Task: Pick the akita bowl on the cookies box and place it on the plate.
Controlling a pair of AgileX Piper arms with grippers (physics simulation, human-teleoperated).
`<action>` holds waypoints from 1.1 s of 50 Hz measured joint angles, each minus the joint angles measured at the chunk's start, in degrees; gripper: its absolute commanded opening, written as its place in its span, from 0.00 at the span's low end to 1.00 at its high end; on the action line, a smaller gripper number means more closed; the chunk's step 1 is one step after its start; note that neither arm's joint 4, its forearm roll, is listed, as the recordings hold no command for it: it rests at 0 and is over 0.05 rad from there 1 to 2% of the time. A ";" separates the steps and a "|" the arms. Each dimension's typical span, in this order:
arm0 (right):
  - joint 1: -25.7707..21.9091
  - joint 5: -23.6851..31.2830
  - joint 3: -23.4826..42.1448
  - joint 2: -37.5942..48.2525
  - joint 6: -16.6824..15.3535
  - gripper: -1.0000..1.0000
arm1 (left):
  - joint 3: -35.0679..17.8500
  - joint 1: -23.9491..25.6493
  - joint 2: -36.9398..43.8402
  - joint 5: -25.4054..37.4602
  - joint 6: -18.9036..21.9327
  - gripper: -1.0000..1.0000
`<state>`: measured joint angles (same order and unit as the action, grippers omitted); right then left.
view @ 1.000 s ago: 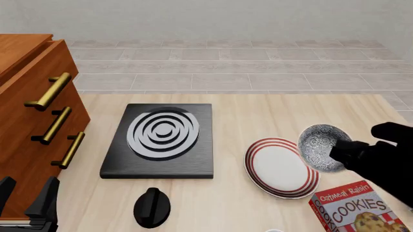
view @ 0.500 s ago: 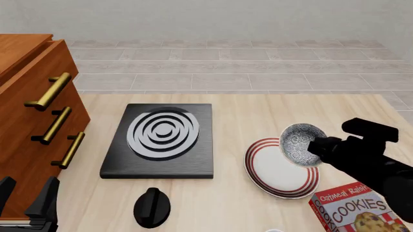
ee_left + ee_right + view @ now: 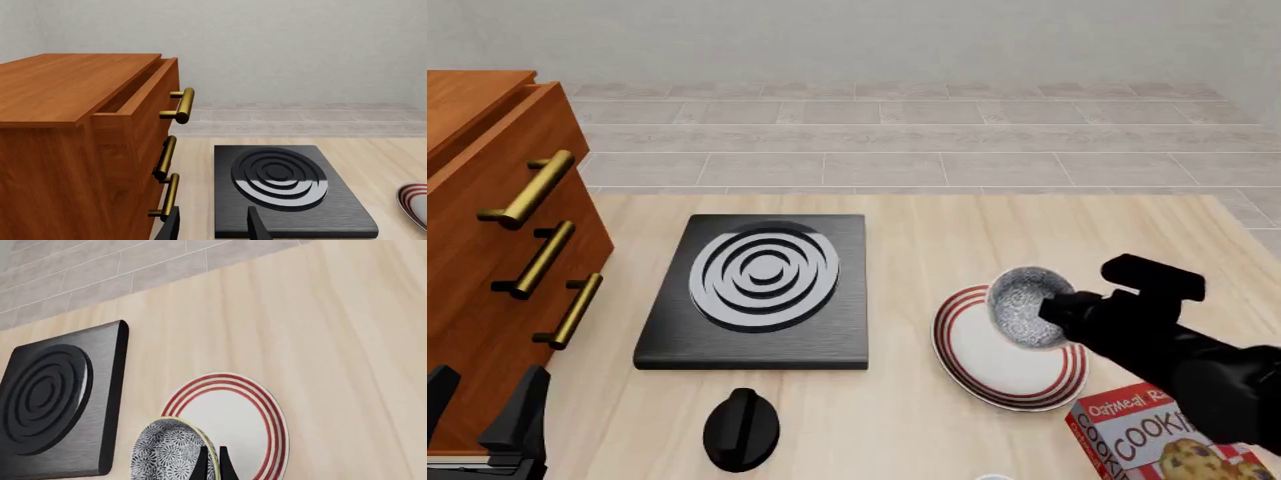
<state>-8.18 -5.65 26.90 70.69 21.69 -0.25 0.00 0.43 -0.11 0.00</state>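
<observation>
The akita bowl [image 3: 1025, 305], dark outside and speckled grey-white inside, hangs tilted over the far right part of the plate [image 3: 994, 360]. My right gripper [image 3: 1054, 311] is shut on its rim. In the right wrist view the thin fingers [image 3: 203, 462] pinch the bowl [image 3: 167, 452] at its edge, with the red-ringed plate [image 3: 243, 412] under it. The red cookies box [image 3: 1168, 440] lies at the front right, partly behind the right arm. My left gripper [image 3: 487, 420] stands open and empty at the front left, far from all this.
A black square slab with white rings [image 3: 761, 290] lies left of the plate, with a black knob [image 3: 743, 428] in front of it. A wooden drawer cabinet with brass handles [image 3: 507, 250] fills the left side, its top drawer [image 3: 143, 92] slightly open.
My right gripper has carried the bowl leftward and lower, from beyond the plate's right rim to over the plate. The left arm has stayed still.
</observation>
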 measured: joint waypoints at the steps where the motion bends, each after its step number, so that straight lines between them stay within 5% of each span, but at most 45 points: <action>1: 0.00 -0.33 -0.06 0.39 0.06 0.00 | 0.00 0.00 0.00 0.00 0.00 1.00; 55: 0.44 -12.55 -1.41 16.24 0.85 0.00 | 0.00 0.00 0.00 0.00 0.00 1.00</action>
<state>-7.75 -18.20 25.49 86.93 22.54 -0.25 0.00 0.43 -0.11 0.00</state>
